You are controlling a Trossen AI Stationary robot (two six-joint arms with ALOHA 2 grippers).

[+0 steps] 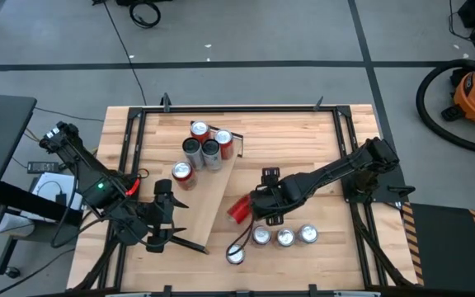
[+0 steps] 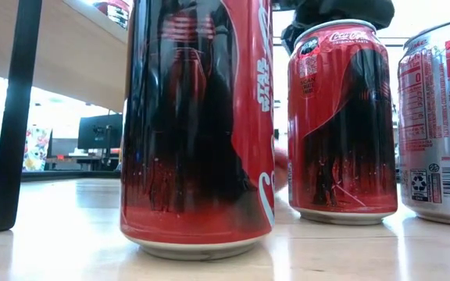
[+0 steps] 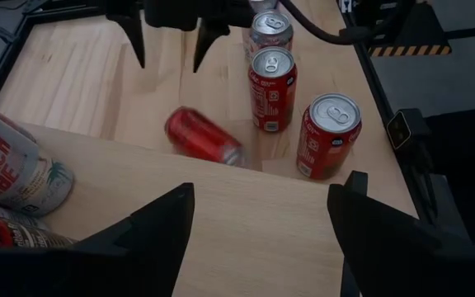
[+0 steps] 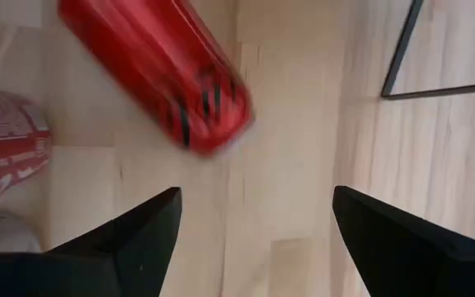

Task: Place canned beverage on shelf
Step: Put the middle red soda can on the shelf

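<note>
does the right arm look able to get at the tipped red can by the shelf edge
Probably yes. The tipped red can lies on its side on the tabletop just ahead of the right gripper, whose jaws stand open, with nothing between them. The shelf sits beside it.

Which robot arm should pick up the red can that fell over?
Probably the right one. The right gripper is open, right beside the tipped red can. The left gripper, also open, waits across the shelf, farther off.
</note>
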